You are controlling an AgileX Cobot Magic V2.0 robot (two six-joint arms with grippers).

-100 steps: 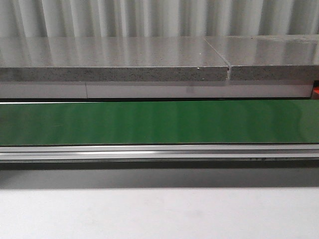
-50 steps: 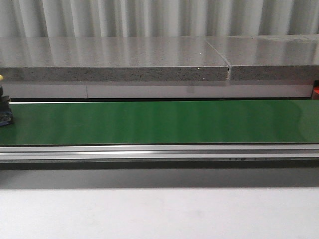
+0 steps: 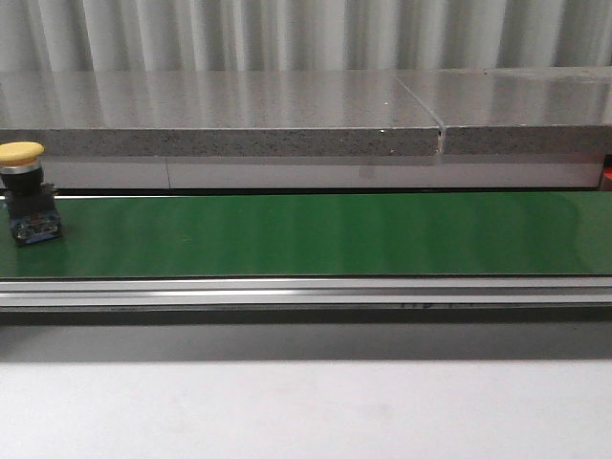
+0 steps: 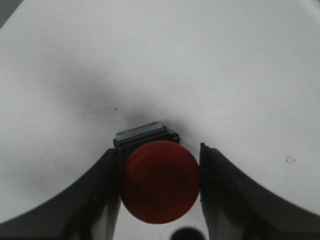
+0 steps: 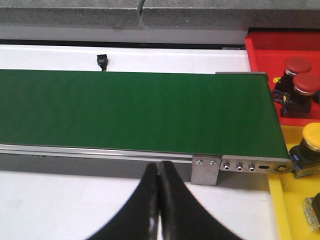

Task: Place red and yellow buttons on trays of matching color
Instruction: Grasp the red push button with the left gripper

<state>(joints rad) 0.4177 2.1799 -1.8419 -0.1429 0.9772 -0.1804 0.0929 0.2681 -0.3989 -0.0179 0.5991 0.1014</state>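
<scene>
A red button (image 4: 160,182) with a black base sits between the fingers of my left gripper (image 4: 158,150), which is shut on it above a white surface. A yellow button (image 3: 24,191) on a black and blue base stands upright at the far left of the green belt (image 3: 316,234). My right gripper (image 5: 159,167) is shut and empty over the white table just in front of the belt rail. At the belt's end, the red tray (image 5: 262,42) holds two red buttons (image 5: 297,65) and the yellow tray (image 5: 287,205) holds a yellow button (image 5: 312,137). Neither gripper shows in the front view.
A grey stone ledge (image 3: 220,124) runs behind the belt. An aluminium rail (image 3: 306,292) borders the belt's front, with a metal bracket (image 5: 206,170) near its end. A small black sensor (image 5: 102,61) sits behind the belt. White tabletop (image 3: 306,411) lies in front.
The yellow button has come into the front view from the left edge and moved right along the belt. Nothing else differs.
</scene>
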